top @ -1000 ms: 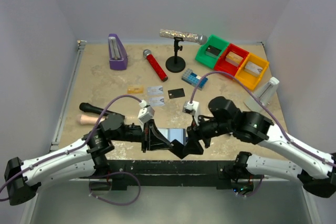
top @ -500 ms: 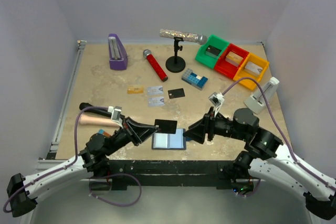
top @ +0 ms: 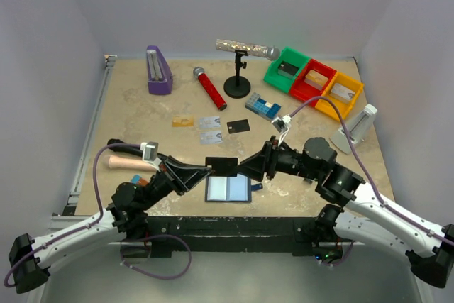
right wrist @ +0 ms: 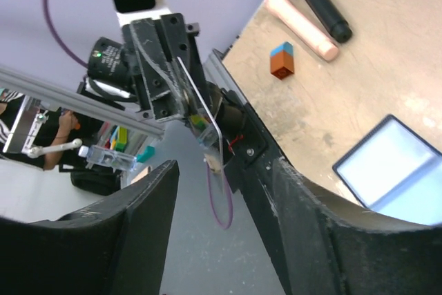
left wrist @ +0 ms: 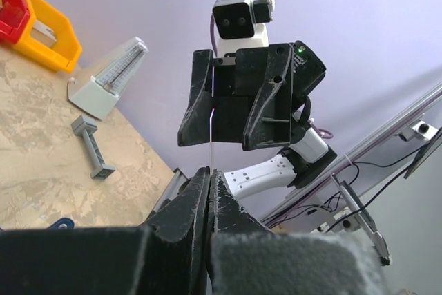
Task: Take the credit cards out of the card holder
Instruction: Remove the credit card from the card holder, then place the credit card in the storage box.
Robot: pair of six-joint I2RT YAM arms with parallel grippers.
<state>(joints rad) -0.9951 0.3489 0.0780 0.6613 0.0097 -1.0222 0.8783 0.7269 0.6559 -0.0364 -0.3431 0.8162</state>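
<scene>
We see the card holder [top: 227, 189] open on the surface [top: 142, 111], 4 credit cards [top: 208, 123] beyond it; left pincer [top: 209, 168] clamps 1 dark card [top: 222, 166], right pincer [top: 250, 168] open by it.

We find the overhead view bright and evenly lit from above. The worktop [top: 142, 118] carries only short, soft shadows, and the walls [top: 213, 5] take a faint violet cast. That picture is sharp to its corners, without glare. In the left wrist view the left tool [left wrist: 209, 174], clamped on a credit card [left wrist: 210, 146] seen as a hairline, is dark and blurred close to the lens, while the background is crisp. In the right wrist view the right tool [right wrist: 221, 167] is equally soft and underexposed.
</scene>
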